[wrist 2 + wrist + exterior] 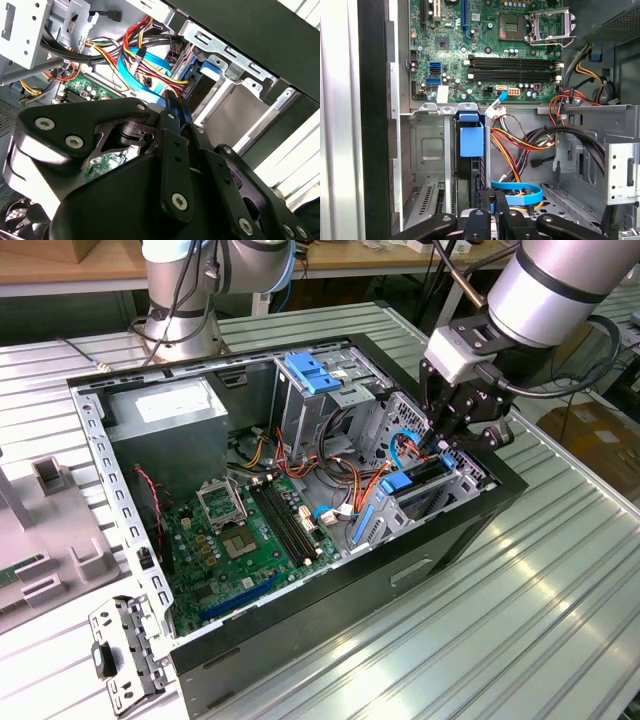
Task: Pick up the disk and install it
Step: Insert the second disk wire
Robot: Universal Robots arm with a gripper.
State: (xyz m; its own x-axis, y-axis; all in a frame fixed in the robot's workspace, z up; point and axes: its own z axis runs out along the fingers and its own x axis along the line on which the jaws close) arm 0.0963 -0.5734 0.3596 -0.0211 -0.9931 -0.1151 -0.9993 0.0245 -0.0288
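inside drive bay point(455, 485), disk point(471, 150) seated edge-on; pincer point(492, 212) narrow, touching its edge.

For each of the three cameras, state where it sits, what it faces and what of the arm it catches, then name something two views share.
Exterior view: off the arm, above the table, looking down into the open computer case; shows the arm and its gripper at the drive bay.
Second wrist view: on the arm, looking past the gripper toward coloured cables.
First wrist view: on the arm, looking over the disk in its bay toward the motherboard; the gripper shows at the edge.
Shared: the motherboard also appears in the exterior view.
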